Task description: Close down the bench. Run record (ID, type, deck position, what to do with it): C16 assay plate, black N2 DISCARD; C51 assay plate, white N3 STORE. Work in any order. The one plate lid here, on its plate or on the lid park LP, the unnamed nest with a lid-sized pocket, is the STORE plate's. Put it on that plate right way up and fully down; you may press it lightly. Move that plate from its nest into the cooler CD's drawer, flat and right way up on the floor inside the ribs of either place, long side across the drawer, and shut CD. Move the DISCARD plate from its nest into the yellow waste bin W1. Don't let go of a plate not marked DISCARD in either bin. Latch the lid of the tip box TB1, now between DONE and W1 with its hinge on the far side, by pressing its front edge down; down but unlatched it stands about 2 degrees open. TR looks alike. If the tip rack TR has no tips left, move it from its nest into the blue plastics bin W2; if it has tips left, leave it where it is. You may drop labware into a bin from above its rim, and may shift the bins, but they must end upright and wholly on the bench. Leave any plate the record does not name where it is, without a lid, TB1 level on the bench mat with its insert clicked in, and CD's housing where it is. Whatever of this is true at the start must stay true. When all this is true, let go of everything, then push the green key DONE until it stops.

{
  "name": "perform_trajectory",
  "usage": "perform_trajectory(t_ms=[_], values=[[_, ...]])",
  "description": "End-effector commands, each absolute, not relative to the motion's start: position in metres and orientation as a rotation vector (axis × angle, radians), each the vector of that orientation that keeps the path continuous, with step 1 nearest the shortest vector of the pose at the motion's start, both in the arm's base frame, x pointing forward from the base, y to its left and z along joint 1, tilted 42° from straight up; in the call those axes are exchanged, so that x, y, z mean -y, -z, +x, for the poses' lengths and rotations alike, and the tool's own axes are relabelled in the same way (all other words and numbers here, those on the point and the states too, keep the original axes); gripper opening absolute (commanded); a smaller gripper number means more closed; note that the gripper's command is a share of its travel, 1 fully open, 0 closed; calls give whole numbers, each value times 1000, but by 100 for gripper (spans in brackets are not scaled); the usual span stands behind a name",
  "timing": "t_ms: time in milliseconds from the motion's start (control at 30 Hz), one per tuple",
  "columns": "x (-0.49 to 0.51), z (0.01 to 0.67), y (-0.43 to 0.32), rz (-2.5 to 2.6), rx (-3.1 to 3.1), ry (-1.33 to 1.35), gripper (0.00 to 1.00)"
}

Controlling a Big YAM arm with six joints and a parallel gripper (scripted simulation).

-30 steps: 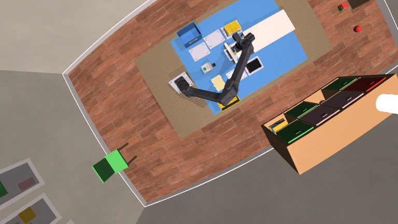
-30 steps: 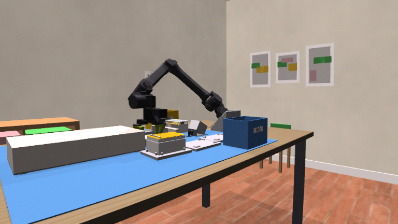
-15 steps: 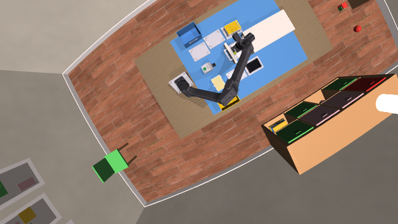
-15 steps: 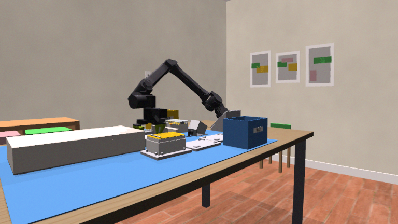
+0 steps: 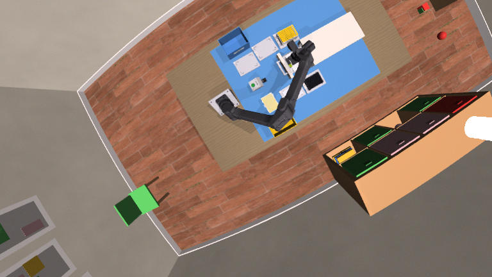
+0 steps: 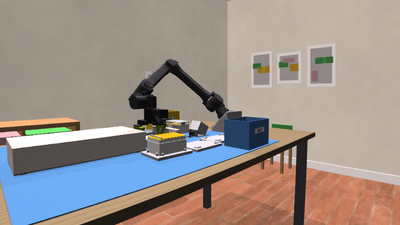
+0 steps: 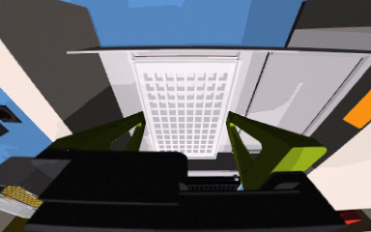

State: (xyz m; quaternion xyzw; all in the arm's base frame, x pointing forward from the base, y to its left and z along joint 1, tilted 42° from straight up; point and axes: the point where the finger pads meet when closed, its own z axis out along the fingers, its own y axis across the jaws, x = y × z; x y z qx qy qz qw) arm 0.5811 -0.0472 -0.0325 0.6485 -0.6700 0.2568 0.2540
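Note:
My gripper (image 7: 185, 115) is open, with one green finger on each side of the white assay plate (image 7: 185, 108) and neither gripping it. The plate lies flat in the open white drawer (image 5: 284, 65) at the end of the cooler CD (image 5: 334, 33). Its wells show; I cannot tell whether a clear lid is on it. The black plate (image 5: 313, 81) sits in its nest. The tip rack TR (image 5: 286, 34) holds yellow tips. The tip box TB1 (image 5: 269, 101) has a cream lid. It stands between the green DONE key (image 5: 254, 85) and the yellow bin W1 (image 5: 282, 129), which is partly under my elbow.
The blue bin W2 (image 5: 234, 43) stands at the mat's far corner, and it also shows in the side view (image 6: 246, 131). Two empty grey nests (image 5: 264, 47) (image 5: 246, 63) lie beside it. A second, empty place (image 7: 295, 92) is in the drawer, right of the plate.

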Motion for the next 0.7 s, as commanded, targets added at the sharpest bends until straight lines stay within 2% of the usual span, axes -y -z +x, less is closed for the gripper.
perform_trajectory(t_ms=[0, 667], values=[[50, 583, 33, 1766, 1824, -706, 100], [17, 601, -5, 1786, 1853, -761, 100]])
